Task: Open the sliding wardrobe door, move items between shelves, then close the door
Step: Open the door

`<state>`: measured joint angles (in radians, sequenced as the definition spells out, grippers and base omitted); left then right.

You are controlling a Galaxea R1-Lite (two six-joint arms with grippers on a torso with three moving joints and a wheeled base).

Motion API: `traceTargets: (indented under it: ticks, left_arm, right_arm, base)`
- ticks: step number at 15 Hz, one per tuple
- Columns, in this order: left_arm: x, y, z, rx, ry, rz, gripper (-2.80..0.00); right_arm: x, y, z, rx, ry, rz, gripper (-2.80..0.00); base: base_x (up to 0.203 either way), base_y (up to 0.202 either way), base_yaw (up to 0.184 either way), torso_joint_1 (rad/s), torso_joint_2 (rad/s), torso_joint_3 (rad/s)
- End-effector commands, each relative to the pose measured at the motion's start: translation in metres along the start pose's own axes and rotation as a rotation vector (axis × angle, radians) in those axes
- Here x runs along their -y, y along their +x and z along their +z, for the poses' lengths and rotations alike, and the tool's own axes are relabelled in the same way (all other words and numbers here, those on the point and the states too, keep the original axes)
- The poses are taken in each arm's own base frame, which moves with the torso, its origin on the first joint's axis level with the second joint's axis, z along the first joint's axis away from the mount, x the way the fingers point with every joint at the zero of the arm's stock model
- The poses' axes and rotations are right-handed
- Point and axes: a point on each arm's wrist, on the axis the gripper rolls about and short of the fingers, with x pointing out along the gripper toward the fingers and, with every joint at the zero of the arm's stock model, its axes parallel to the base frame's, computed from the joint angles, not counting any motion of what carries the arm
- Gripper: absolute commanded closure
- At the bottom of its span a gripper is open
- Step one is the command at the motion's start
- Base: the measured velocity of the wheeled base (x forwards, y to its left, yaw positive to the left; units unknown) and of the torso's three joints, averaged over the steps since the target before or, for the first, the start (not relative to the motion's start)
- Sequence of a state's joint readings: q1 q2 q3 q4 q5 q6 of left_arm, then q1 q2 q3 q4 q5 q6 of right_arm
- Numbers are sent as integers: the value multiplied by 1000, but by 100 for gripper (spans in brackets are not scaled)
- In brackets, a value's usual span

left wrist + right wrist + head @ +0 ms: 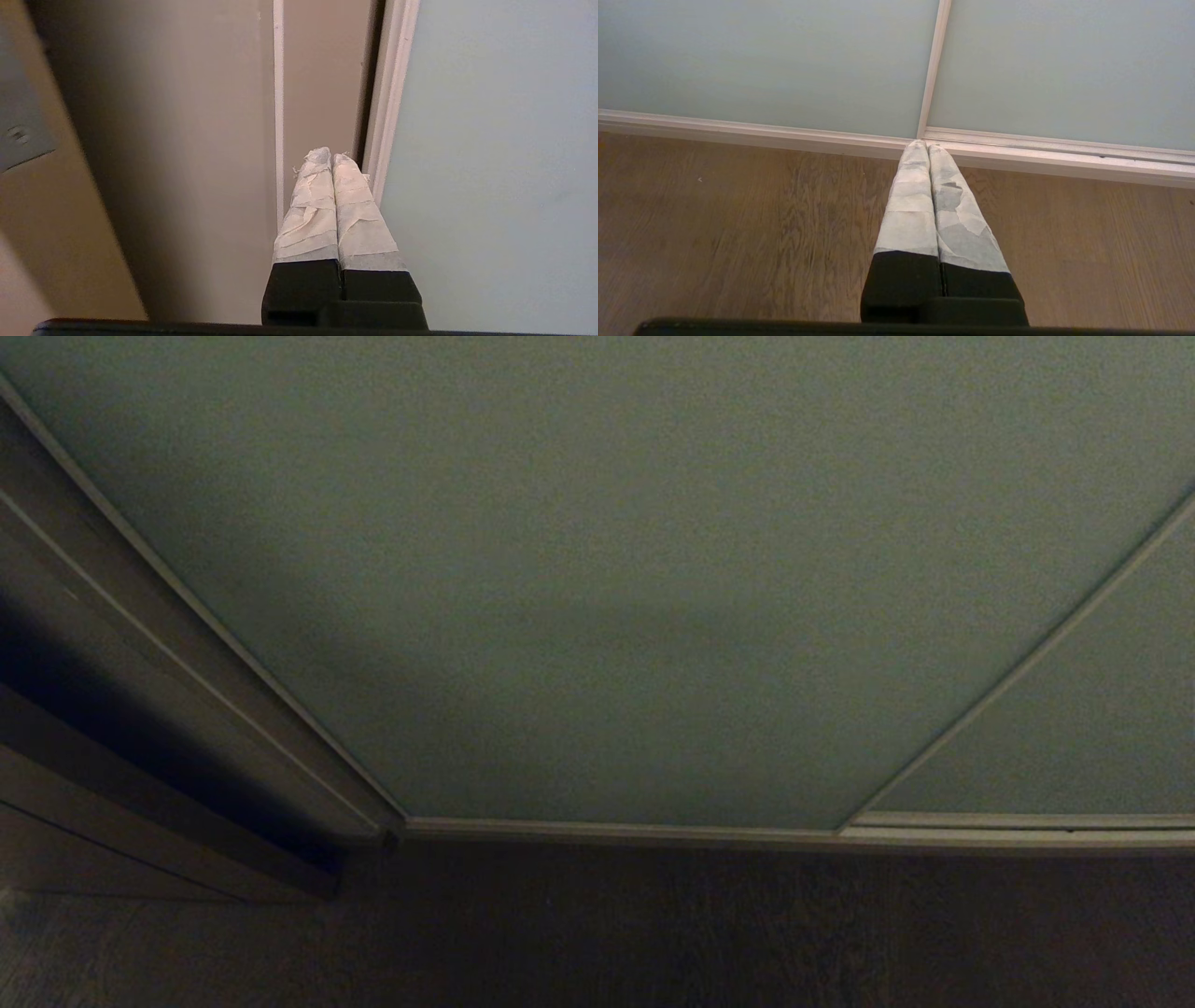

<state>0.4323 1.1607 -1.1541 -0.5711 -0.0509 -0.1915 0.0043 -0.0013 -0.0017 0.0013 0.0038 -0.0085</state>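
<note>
The sliding wardrobe door [597, 569] is a pale grey-green panel that fills most of the head view, and it stands closed. Its slim light frame edge [390, 93] shows in the left wrist view. My left gripper [331, 156] is shut and empty, its taped fingertips close beside that edge, near the dark gap between door and brown frame. My right gripper [923, 144] is shut and empty, pointing down at the door's bottom rail [784, 135] where two panels meet. Neither gripper shows in the head view. The items and the shelves are hidden behind the door.
A dark brown wooden frame [140, 644] borders the door on the left. A second grey-green panel [1092, 728] overlaps on the right. Wood-grain floor [738, 224] runs along the rail. A grey plate [18, 121] is on the edge of a separate brown wooden board to the left.
</note>
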Motion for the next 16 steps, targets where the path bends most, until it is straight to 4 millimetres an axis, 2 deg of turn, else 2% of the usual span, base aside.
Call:
traceTargets:
  ticks: [1,9,16]
  left_arm:
    - [-1,13,-3,-5,-4,-3,0]
    - [8,45,-9,-59,-36,-81,0]
    - [11,59,-11,-52,-27,-135,0]
  right_arm:
    - [0,0,0,0,0,0,0]
    - [0,0,0,0,-1,1,0]
    - [0,0,0,0,-1,0,0]
  base:
    - [0,0,0,0,0,0]
    - [0,0,0,0,0,0]
    - [0,0,0,0,0,0]
